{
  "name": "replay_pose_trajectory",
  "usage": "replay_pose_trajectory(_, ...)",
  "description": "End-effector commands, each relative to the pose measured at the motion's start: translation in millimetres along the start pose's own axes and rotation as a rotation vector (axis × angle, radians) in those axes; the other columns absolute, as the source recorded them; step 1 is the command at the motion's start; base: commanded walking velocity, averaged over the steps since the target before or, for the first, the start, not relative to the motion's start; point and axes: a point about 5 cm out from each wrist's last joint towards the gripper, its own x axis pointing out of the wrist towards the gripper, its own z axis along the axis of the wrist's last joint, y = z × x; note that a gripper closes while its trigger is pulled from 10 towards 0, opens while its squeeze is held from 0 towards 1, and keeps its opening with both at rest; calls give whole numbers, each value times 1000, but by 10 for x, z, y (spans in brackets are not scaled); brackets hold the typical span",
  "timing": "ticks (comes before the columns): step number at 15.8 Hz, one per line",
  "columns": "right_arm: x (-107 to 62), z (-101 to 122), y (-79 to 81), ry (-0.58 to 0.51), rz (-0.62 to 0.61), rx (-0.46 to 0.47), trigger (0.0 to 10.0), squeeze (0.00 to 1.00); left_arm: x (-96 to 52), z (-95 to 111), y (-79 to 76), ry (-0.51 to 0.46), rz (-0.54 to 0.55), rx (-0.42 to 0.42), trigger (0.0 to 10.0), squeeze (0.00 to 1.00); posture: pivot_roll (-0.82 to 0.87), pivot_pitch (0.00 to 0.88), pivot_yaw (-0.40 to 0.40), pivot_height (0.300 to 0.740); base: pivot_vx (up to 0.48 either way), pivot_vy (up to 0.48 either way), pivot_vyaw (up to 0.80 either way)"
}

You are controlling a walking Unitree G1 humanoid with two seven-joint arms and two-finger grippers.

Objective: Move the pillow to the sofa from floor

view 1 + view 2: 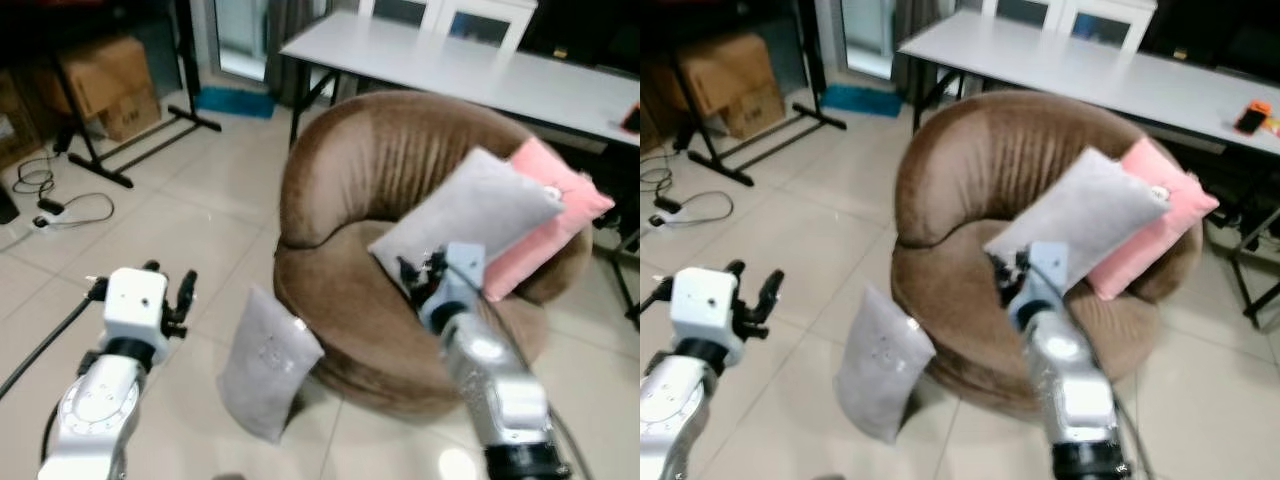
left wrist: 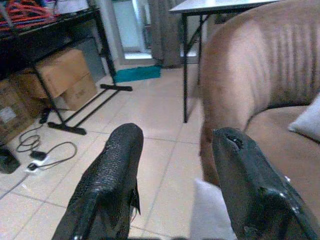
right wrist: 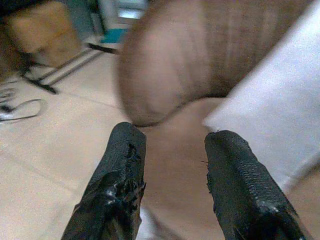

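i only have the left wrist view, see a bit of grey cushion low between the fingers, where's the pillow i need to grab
Observer: The grey floor pillow stands on the tiles, leaning against the front of the brown sofa.
Operator: anything on the seat already
Observer: Yes, another grey pillow with a pink pillow behind it.
Operator: where's my right gripper
Observer: The right gripper hangs open over the seat, near the grey pillow's lower corner, holding nothing.
Operator: and left
Observer: The left gripper is open above the tiles, left of the floor pillow.
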Motion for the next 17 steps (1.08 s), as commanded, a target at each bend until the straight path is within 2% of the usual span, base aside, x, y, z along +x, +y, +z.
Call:
replay_pose_trajectory(1,-10,32,-55,-15,-16,-5,10000,0,29,38,-26,-21,-8,5,10000,0,33,0,-60,740,0,0,0)
replay_pose_trajectory(3,-39,8,15,-21,18,-11,10000,0,63,68,17,-36,-24,25,10000,0,26,0,-7,740,0,0,0)
replay_pose_trajectory(7,-54,-31,100,-26,29,-8,10000,0,115,112,47,-48,-64,27,10000,0,11,0,32,740,134,0,800)
replay_pose_trajectory(8,-60,-33,104,-28,9,-9,10000,0,127,113,44,-48,-71,26,10000,0,8,0,34,740,307,0,800)
replay_pose_trajectory(10,-73,-50,133,-26,20,-51,10000,0,137,94,31,-44,-77,22,10000,0,7,0,31,740,309,0,0)
replay_pose_trajectory(14,-42,-75,140,-11,26,-65,10000,0,91,78,66,-40,-54,15,10000,0,38,0,-2,740,311,0,0)
replay_pose_trajectory(17,-15,-22,189,-33,80,-106,10000,0,84,79,90,-42,-41,14,10000,0,42,0,-10,740,309,0,267)
